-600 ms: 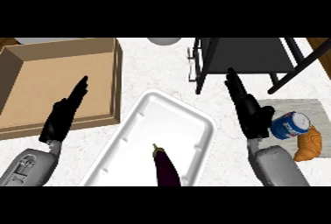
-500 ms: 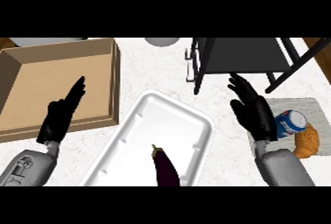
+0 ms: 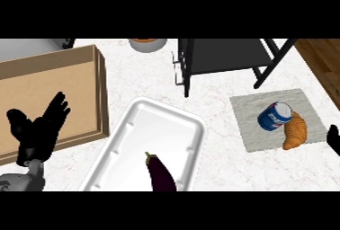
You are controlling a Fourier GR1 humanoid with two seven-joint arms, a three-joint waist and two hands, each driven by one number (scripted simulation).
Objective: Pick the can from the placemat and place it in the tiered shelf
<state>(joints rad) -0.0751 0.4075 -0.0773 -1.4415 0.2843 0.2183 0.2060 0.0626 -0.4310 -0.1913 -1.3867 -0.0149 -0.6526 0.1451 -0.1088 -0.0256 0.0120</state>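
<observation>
Two hands: left hand (image 3: pixel 38 131) fingers spread straight, brown cardboard box (image 3: pixel 56 83) beneath them; right hand (image 3: pixel 333 139) barely showing, I cannot tell its state; cylindrical blue can (image 3: pixel 275 116) left of it on grey mat (image 3: pixel 257 140).

Your left hand (image 3: pixel 41 132) sits in the lower left of the frame. It is spread open, with the fingers straight and pointing up and slightly right, and the thumb splayed out to the left. Below it the wrist narrows into your grey left forearm (image 3: pixel 16 182), which comes in from the bottom left corner. Your right hand (image 3: pixel 333 139) shows only as a small black sliver against the right edge, a little below mid-height. Too little of it is visible to read its pose.
</observation>
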